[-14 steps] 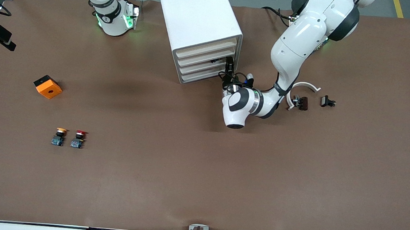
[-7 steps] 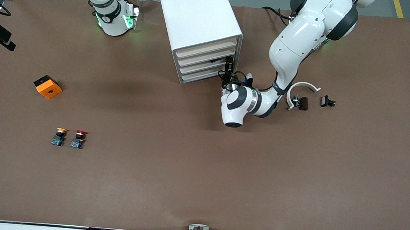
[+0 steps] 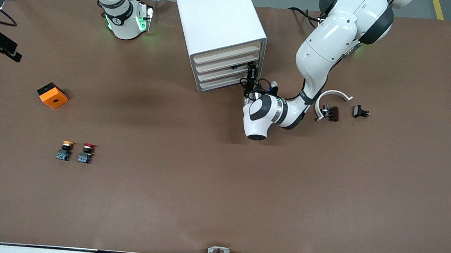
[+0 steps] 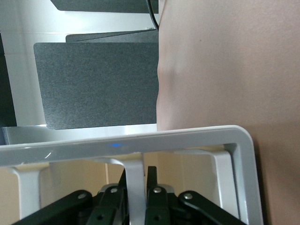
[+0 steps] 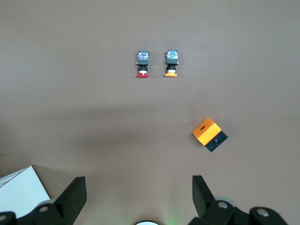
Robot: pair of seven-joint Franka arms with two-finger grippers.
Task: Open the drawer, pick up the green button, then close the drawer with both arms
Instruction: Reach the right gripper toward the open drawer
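- Button with the green cap: hidden from us in every view, so we cannot tell where it sits.
- White drawer cabinet point(image 3: 217, 25) stands at the worktop edge where the arm bases are, between the two arms, with its four drawer fronts shut.
- Left pincer point(image 3: 252, 69) is at the cabinet's front, its fingers point(image 4: 151, 180) narrowed onto the white bar of a drawer handle point(image 4: 134, 161).
- Right pincer point(image 5: 137, 183) is moving with jaws wide and holding nothing, over the worktop at the right arm's end.
- Yellow-capped button point(image 3: 65, 150) and red-capped button point(image 3: 86, 152) lie side by side toward the right arm's end.
- Orange box point(image 3: 52, 95) lies farther from the front camera than these two.
- White curved piece point(image 3: 332, 95) and two small black parts point(image 3: 330, 112) point(image 3: 360, 111) lie toward the left arm's end.
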